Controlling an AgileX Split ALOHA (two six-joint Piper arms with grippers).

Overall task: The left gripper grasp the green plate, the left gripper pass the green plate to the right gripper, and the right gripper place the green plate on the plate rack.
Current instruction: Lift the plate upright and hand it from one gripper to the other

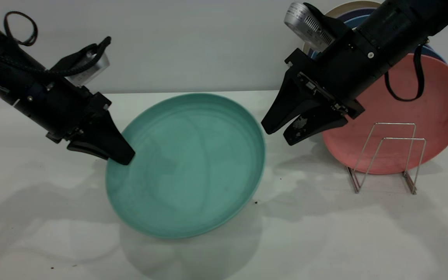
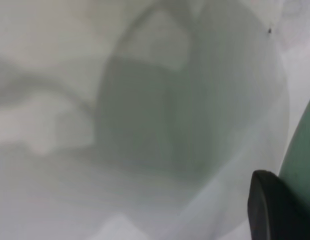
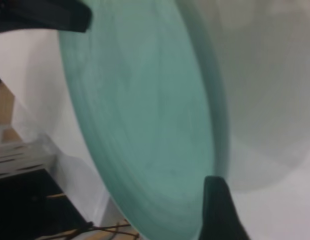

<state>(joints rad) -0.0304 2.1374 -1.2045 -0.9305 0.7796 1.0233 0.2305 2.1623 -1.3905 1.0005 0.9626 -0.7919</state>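
Clamped on the left rim of the green plate (image 1: 187, 165), the left gripper (image 1: 121, 155) held it tilted above the table (image 1: 53, 233) at frame centre. At upper right the right gripper (image 1: 282, 134) hung parted beside the opposite rim. Stiff, light and smooth, it seemed best pinched at the raised rim. The plate rack (image 1: 387, 155) stood right, fronting a pink plate (image 1: 438, 105).

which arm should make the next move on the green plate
Right, probably. The left gripper already pinches the green plate by its rim, lifted. The right gripper, jaws open, hangs beside the opposite rim, ready for the handover.
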